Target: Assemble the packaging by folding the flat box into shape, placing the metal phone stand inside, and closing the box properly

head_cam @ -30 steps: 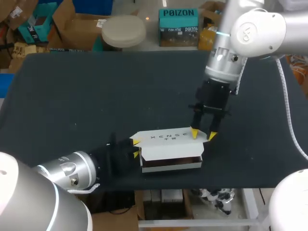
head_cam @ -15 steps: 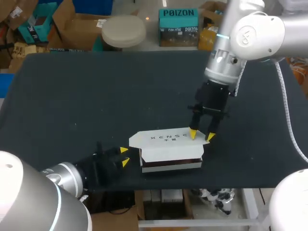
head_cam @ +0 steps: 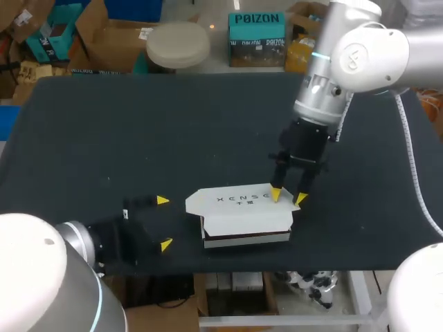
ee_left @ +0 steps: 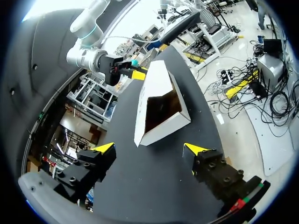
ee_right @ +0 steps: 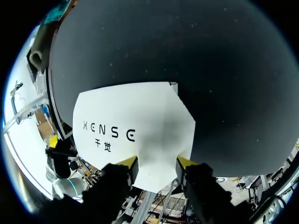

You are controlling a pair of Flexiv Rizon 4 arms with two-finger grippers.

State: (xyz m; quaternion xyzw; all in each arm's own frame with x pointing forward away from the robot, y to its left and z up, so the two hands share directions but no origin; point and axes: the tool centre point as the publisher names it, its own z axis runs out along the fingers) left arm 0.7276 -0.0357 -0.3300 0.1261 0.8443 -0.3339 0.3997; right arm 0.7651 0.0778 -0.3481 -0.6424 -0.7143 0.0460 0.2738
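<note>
Bare table (head_cam: 138, 138) between left tool (head_cam: 164, 223) and box (head_cam: 242, 216); right tool (head_cam: 287, 198) at box's right end.

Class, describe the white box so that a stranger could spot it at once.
On the black table, look along the edge nearest the robot. The white box lies between the open left gripper and the right gripper at its lid. Its white lid with dark lettering sets it apart from the black grippers.

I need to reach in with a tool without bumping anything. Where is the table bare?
The table is bare across its whole far half behind the box, and right of the right gripper. The near edge is crowded: the box sits there, left gripper open beside it, right gripper on its lid.
</note>
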